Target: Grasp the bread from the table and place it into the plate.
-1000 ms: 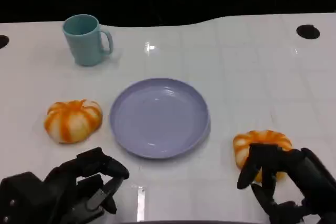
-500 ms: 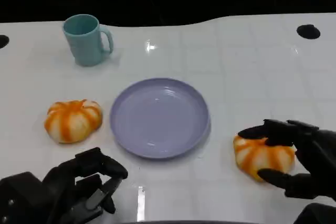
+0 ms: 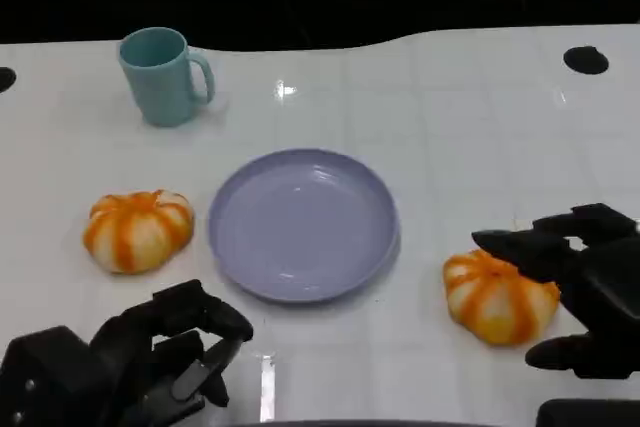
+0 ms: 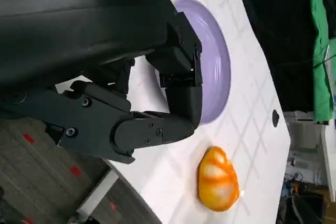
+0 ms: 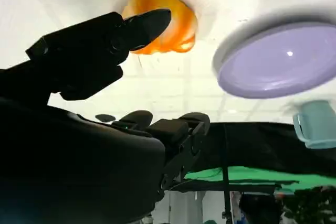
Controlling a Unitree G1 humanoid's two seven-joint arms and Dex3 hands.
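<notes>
I have the right hand (image 3: 575, 292) spread wide near the nearer bread (image 3: 498, 296), which lies on the worktop (image 3: 480, 137) just beside the plate (image 3: 303, 222); the fingers are open beside the loaf but nothing is grasped yet. I judge the bun light, soft and easily dented, its glazed ridges slightly slick. I would grip across its widest flanks, low, with gentle pressure. The left hand (image 3: 140, 362) sits loosely curled, holding nothing.

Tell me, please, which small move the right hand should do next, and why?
Probably close the right hand on the orange-and-white pumpkin-shaped bread near it. Its fingers are spread near that bread, apparently not yet gripping, and the round lilac plate holds nothing.
</notes>
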